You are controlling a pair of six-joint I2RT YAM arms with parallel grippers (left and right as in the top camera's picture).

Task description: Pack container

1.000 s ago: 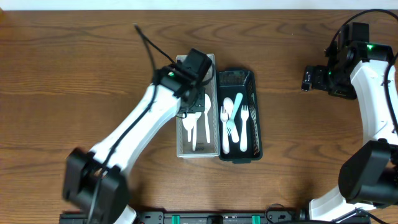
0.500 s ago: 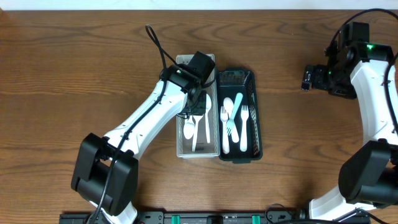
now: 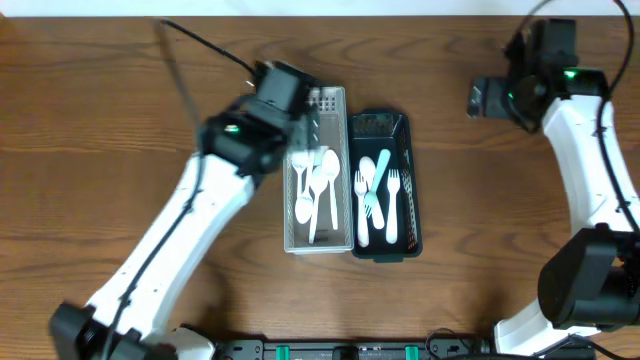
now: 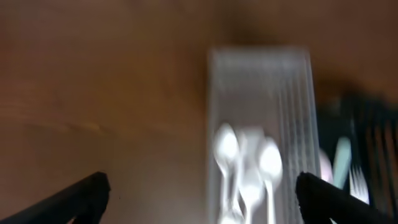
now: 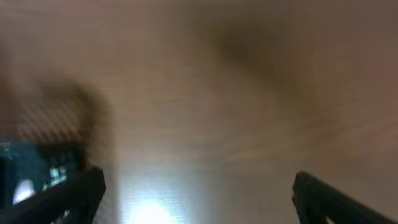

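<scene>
Clear tray (image 3: 322,244): stands near the centre of the surface (image 3: 120,120), its long axis running 12 to 6 o'clock in the overhead view.
Spoons (image 3: 318,185): white, lying inside the clear tray along its length, most with bowls toward 12 o'clock, one with its bowl toward 6 o'clock.
Dark tray (image 3: 378,125): touches or stands just beside the clear tray at its 3 o'clock side, parallel to it.
Forks (image 3: 366,200): white, lying in the dark tray with tines toward 12 o'clock. A pale blue utensil (image 3: 383,165) lies beside them on the same axis.
Left pincer (image 4: 202,193): spread wide with nothing between its fingers. It hovers over the 11 o'clock corner of the clear tray. In its wrist view the tray runs straight ahead, offset toward the right-hand finger. The view is blurred, but the pincer is well above the tray.
Right pincer (image 5: 199,196): fingers apart and holding nothing. It is well apart from both trays, at about 2 o'clock from the dark tray. Its wrist view is too blurred to read further.
Nearer arm: the left, by a wide margin.
Relation governing the next move (judgement): the spoons lie toward 5 o'clock of the left pincer, so any grasp there should close across their 12-to-6 axis.
</scene>
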